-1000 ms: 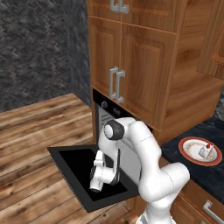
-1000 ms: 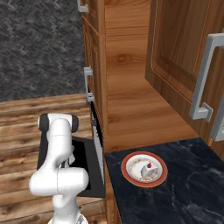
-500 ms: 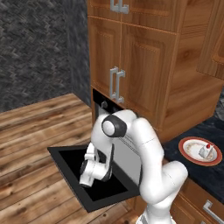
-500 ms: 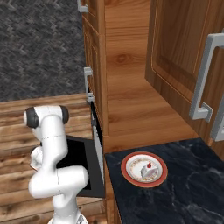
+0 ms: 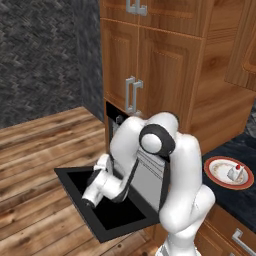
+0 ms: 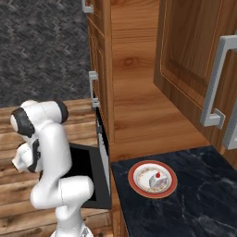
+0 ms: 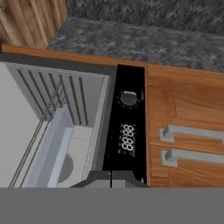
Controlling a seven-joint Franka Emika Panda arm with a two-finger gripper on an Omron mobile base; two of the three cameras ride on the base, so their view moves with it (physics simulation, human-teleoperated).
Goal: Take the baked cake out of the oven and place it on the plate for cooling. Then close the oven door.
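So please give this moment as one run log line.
cake: on plate | oven door: open | gripper: shut, empty, over door

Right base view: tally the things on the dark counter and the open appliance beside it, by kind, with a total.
Plate: 1
Cake slice: 1, on the plate
Oven: 1
Oven door: 1, hanging open
Total: 4

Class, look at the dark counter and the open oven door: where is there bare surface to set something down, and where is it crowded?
The dark counter is bare to the right of the plate and in front of it. The plate itself is taken: the cake sits on it. The oven door lies open and flat, but the arm hangs over it, so passing there is tight.
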